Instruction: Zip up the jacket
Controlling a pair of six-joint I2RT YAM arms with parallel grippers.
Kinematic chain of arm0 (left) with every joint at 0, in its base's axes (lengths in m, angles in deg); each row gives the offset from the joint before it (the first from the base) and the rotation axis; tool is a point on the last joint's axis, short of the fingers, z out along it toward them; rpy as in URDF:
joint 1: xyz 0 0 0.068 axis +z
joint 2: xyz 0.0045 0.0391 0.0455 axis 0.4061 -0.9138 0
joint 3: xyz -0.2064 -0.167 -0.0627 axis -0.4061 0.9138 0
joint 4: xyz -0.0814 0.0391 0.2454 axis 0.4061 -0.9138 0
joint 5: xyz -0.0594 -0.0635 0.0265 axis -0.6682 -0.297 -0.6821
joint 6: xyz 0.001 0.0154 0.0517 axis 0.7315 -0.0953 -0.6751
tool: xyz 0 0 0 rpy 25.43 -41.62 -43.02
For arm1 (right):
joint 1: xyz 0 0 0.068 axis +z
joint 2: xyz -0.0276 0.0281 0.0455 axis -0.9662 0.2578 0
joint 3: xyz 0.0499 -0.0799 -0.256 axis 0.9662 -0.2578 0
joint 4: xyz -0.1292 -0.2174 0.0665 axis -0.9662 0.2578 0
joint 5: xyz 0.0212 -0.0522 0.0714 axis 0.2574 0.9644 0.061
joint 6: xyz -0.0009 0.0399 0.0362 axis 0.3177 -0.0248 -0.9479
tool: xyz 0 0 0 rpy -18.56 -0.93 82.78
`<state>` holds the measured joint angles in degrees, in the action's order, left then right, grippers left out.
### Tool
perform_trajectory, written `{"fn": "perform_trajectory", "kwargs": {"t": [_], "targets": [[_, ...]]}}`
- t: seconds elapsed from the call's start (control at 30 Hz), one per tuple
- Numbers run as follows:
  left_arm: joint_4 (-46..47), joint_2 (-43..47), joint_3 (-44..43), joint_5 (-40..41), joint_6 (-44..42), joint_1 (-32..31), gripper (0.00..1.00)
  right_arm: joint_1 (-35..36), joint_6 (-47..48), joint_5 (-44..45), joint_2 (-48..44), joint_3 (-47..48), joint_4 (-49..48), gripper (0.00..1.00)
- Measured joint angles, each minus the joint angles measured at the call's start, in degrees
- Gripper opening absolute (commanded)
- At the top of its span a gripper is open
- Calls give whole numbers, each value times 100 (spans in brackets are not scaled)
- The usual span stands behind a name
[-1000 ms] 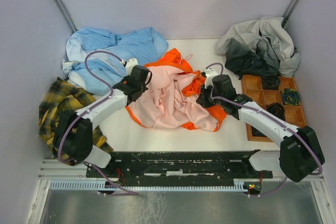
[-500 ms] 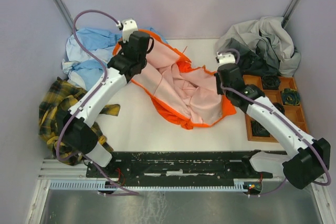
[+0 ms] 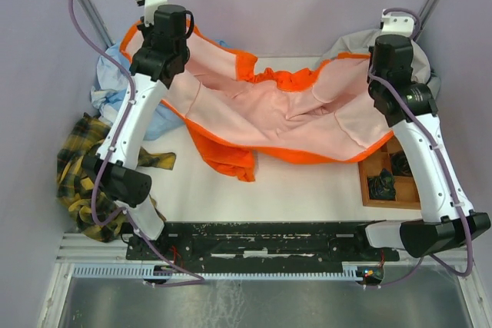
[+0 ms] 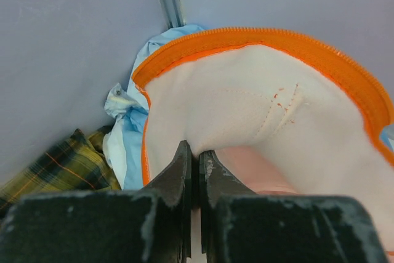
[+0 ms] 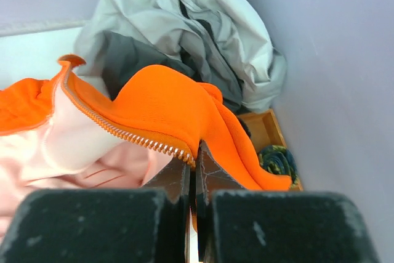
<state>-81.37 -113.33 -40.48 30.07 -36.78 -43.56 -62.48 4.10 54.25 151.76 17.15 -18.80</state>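
The orange jacket point(image 3: 224, 160) is hanging stretched between both grippers, its pink lining point(image 3: 261, 109) facing up and sagging below them. The left gripper point(image 4: 197, 159) is clamping the lining, and the right gripper point(image 5: 192, 163) is pinching the zipper point(image 5: 123, 132) edge at its fingertips.

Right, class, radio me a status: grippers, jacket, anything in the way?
Left gripper shut on jacket lining; right gripper shut on its zipper edge. Jacket stretched between them, lining up, unzipped. Blue garment and grey heap crowd its ends.
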Motion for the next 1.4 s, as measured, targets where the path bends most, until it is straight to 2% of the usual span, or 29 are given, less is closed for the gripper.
{"fn": "perform_trajectory", "kwargs": {"t": [0.13,0.23,0.5,0.73,0.8,1.0,1.13,1.17,1.23,1.33,1.4], "targets": [[-15,81,-46,111,-101,-120,5,2,-66,-575,7,164,153,0],[7,278,461,151,-103,-463,5,20,-229,-1331,4,-11,291,0],[2,505,2271,79,212,-1816,8,662,-684,-2741,-44,-1606,254,3],[35,627,3609,-1021,964,-2535,12,1241,-942,-3744,76,-2791,-173,4],[153,719,3965,-1366,1145,-2721,15,1294,-1034,-3934,179,-3099,-409,7],[879,1104,5027,-2573,1650,-3228,31,1427,-1263,-4500,562,-3770,-1134,18],[1318,1215,5403,-3327,1781,-3294,41,1464,-1316,-4784,813,-4046,-1602,28],[1349,1250,5449,-3416,1799,-3292,44,1469,-1322,-4813,837,-4081,-1652,31],[1427,1410,5576,-3580,1851,-3292,57,1469,-1331,-4863,846,-4153,-1770,37],[1458,2006,5818,-3622,1884,-3289,70,1469,-1377,-4881,745,-4304,-2035,46],[1504,2507,5978,-3558,1937,-3252,74,1471,-1394,-4863,544,-4478,-2179,49]]}}
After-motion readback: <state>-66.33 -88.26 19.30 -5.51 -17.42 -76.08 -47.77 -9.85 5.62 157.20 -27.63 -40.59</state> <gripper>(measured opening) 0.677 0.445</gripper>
